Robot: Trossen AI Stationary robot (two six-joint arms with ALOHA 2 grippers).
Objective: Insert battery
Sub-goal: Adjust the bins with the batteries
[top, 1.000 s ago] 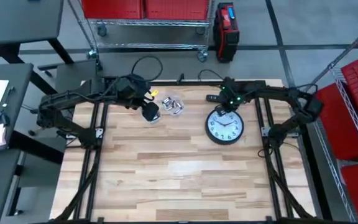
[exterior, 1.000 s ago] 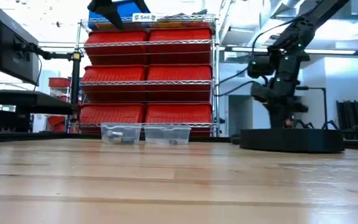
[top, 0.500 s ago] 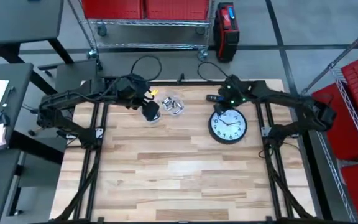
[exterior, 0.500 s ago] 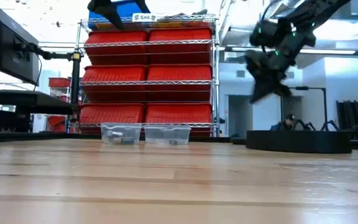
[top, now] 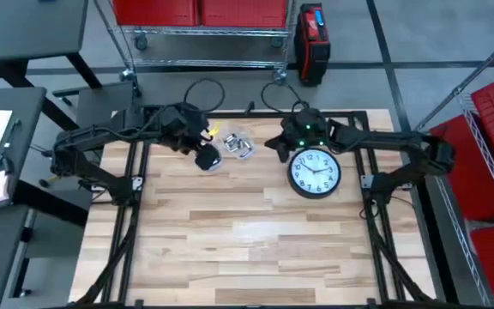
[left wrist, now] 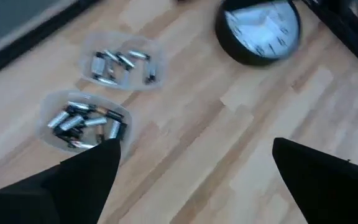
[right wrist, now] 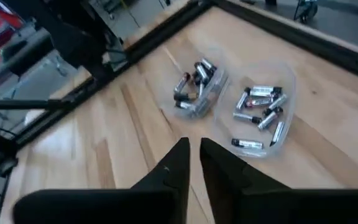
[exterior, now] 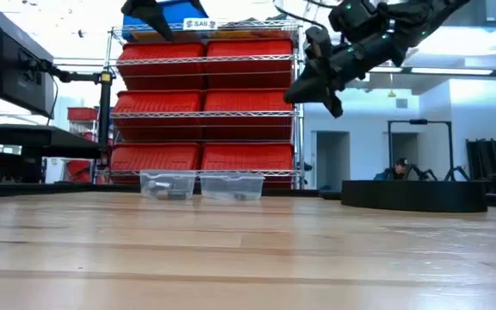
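Pale plank tabletop (top: pixel 230 232); right gripper (right wrist: pixel 193 163), nearly clenched (empty), should widen, raised to the right of clear plastic battery tubs (right wrist: pixel 257 115); left gripper (left wrist: pixel 191 180) hangs released.

Colours on and around the table

Table (top: pixel 230 232): pale wood, striped planks. Clock (top: pixel 313 172): black rim, white face, black hands. Two tubs (right wrist: pixel 229 99): clear plastic. Batteries (right wrist: pixel 260 106): silver and black. Arms (top: pixel 101 142): black. Shelf bins (exterior: pixel 205 86): red. Rack (exterior: pixel 300 112): silver wire.

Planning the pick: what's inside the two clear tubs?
Both tubs hold loose batteries, several in each, lying at mixed angles. Any under the piles are hidden.
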